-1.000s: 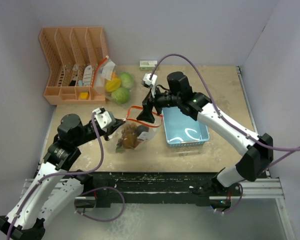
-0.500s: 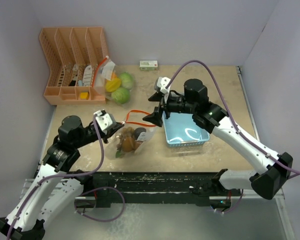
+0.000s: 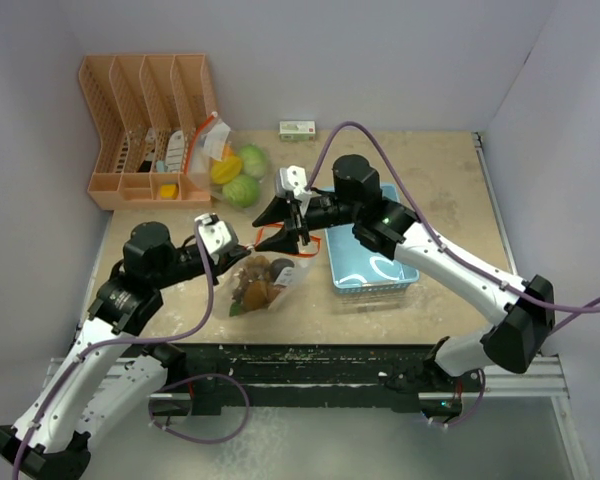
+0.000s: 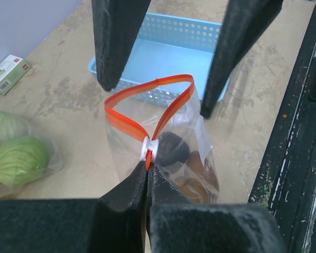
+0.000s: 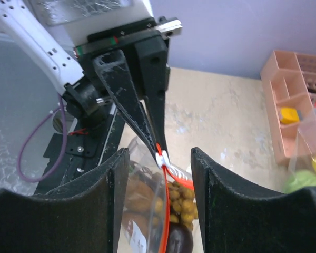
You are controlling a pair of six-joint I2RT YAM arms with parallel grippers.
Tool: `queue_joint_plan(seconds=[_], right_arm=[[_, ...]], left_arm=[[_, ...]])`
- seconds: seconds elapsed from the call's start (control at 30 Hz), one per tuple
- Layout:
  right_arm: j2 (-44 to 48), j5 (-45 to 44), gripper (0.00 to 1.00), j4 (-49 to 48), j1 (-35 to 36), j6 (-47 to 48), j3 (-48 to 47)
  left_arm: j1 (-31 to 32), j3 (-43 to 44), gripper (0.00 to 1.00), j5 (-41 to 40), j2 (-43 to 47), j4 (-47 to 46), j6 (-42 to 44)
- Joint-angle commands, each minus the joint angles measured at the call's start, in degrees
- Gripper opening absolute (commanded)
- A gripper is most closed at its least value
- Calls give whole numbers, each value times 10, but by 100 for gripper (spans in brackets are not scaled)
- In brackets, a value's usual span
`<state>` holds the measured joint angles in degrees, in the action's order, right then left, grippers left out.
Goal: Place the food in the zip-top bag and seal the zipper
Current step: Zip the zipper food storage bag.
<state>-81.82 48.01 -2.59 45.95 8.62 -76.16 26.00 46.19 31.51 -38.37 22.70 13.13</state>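
Left gripper [image 3: 242,246]: clamped shut on white slider [image 4: 148,149] of orange zipper [image 4: 125,123].
Zip-top bag [image 3: 263,283]: clear, on table [image 3: 430,190] left of centre, mouth looped open; food inside, dark brown lump [image 4: 173,150], brown balls [image 5: 180,203].
Right gripper [image 3: 283,228]: jaws apart, straddling zipper loop.
Green-white box [image 3: 297,130], far edge: print too small to read.

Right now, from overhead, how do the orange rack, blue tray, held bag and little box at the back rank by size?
1. orange rack, clearly largest.
2. blue tray and zip-top bag: they look about alike, and the tray is partly hidden, so I won't rank them.
3. small box, smallest.
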Motion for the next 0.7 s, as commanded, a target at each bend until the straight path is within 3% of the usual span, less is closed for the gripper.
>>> queue_joint_plan(seconds=[0.0, 0.6, 0.67], right_arm=[[-9, 72, 52, -47, 21, 21, -30], [-45, 6, 48, -26, 32, 29, -33], [-48, 6, 44, -16, 32, 33, -39]], left_arm=[[2, 46, 0, -2, -7, 11, 14], [1, 56, 0, -9, -2, 19, 19], [1, 55, 0, -9, 2, 20, 20]])
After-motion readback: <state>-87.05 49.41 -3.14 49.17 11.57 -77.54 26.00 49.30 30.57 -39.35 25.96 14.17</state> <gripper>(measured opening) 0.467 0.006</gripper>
